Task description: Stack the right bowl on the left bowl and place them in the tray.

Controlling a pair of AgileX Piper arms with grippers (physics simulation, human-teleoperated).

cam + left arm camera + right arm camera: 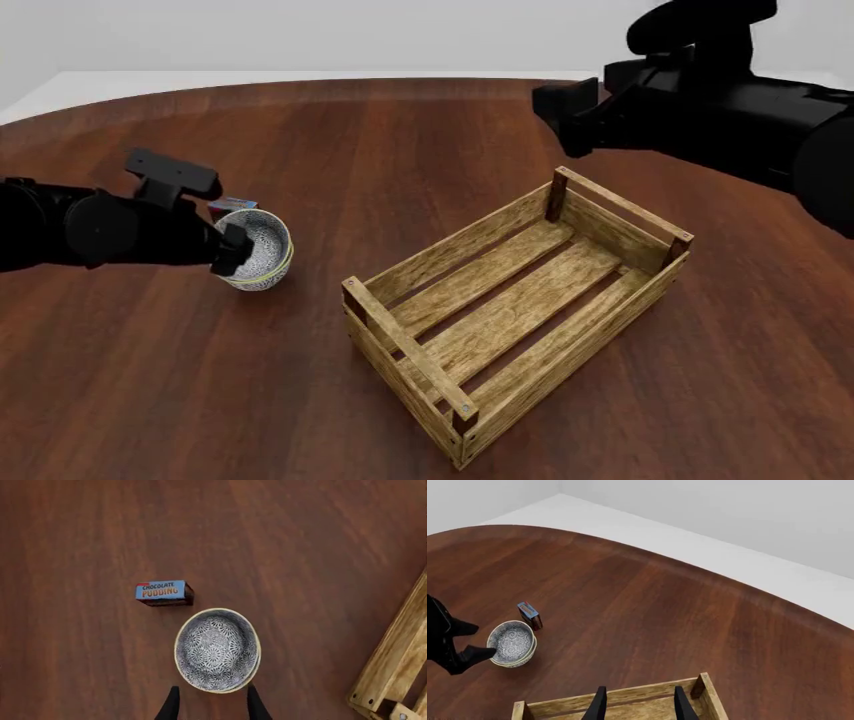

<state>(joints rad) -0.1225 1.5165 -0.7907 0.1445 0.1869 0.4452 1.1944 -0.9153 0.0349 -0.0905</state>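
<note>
The two bowls are nested together: a patterned grey-white bowl (217, 647) with a second cream rim showing just under it. The stack (258, 250) is on the left of the table and looks tilted. My left gripper (213, 705) is open, its dark fingertips (172, 704) on either side of the stack's near edge without clearly touching it. The tray (534, 300), a slatted light-wood crate, stands to the right of the bowls with nothing in it. My right gripper (640, 705) hangs open high above the tray's far end (620, 696).
A small red-blue chocolate pudding box (164, 592) lies just beyond the bowls (512, 643), also visible as a box (529, 615) from the right wrist. The tray's corner (390, 672) is close on the bowls' right. The left arm (444, 640) shows in the right wrist view.
</note>
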